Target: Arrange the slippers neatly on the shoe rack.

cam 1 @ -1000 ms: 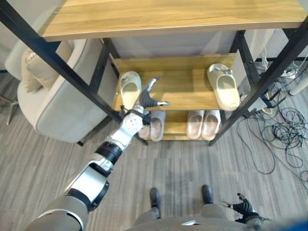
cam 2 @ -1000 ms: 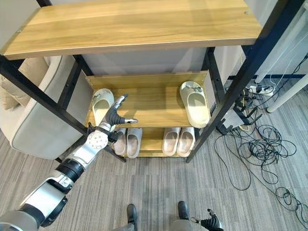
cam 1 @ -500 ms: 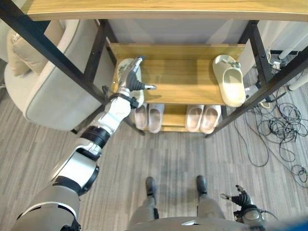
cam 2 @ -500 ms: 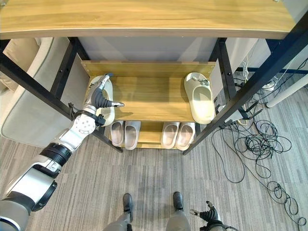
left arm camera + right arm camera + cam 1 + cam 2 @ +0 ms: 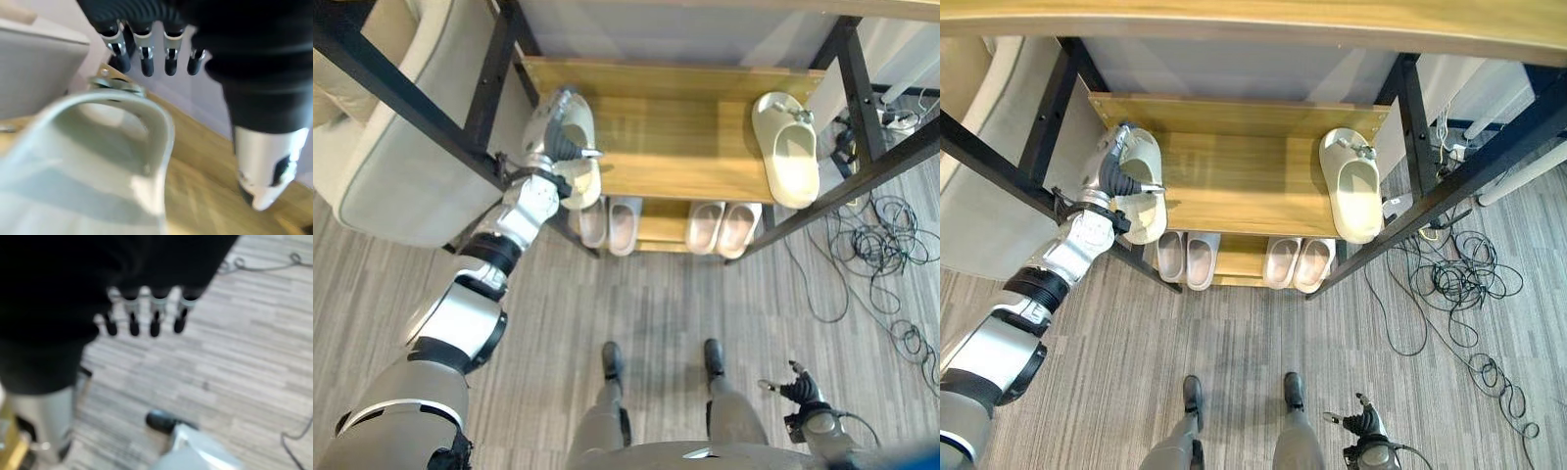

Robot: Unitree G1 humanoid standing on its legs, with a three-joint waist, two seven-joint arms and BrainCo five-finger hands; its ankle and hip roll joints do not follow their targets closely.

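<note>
A: Left hand (image 5: 551,147) up at the middle shelf (image 5: 685,162), fingers straight and relaxed, thumb out sideways. Not gripping anything. Hovering right over the left slipper (image 5: 1141,196), possibly touching its strap; contact not clear.

B: Right hand?

A: Right hand (image 5: 800,389) hanging beside the right leg, fingers loosely spread, holding nothing. Idle.

B: Slipper orientation relative to the left hand?

A: Directly under and just ahead of the fingers (image 5: 145,61). Long axis running front to back on the shelf, toe end toward the back wall, heel overhanging the front edge a little. Sitting at the far left end of the shelf, hard by the black upright (image 5: 494,73).

B: Its mate?

A: Right slipper (image 5: 785,147) at the opposite end of the same shelf, well apart, same front-to-back lie, also poking past the front edge. Nearer the right arm's side, but that hand is down by the leg; left hand clearly closest to the left one.

B: Counts?

A: Two pale green slippers on the middle shelf. Four pinkish slippers on the bottom shelf (image 5: 651,230): left pair (image 5: 610,221), right pair (image 5: 722,226), each pair side by side. Six total.

B: Next?

A: Probably grab or nudge the left slipper rightward toward its mate. Judgement only. Sideways travel along the shelf, keeping the long axis front to back.
</note>
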